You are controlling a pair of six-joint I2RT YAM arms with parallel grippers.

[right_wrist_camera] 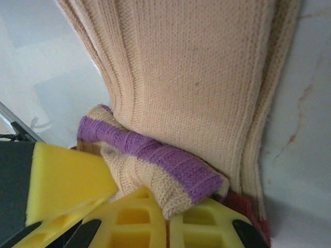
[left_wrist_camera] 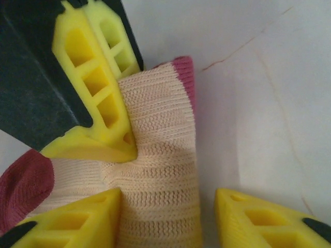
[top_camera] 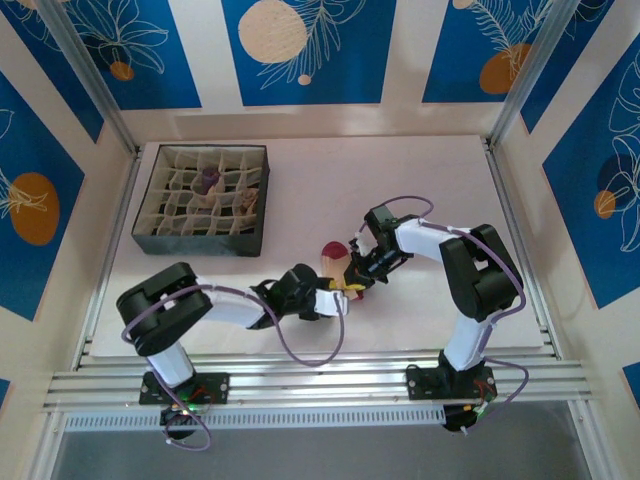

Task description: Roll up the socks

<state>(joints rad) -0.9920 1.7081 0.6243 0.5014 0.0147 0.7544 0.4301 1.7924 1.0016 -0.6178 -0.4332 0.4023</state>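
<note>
From above, the tan sock is over the white bench, dark-red toe showing. A dark box with a grid of dividers stands up and to the left of the sock, well apart from it, with a purple sock in one cell. The left gripper comes at the tan sock from below-left and the right gripper from the right. Both are at the sock, close together.

In the left wrist view the tan sock is held up by the right gripper, its dark-red toe at the left. The left gripper has its jaws open. One pad rests against the sock's left part, and the other stands just right of the sock on bare bench. The right gripper comes in from the upper left with its jaws together, and the fabric puckers at their tips.

In the right wrist view the tan sock runs up and away over the bench. The right gripper is at the sock's near end, jaws closed. They pinch the fabric right under a folded cuff with a purple stripe. One yellow pad of the left gripper sits just left of that fold.
</note>
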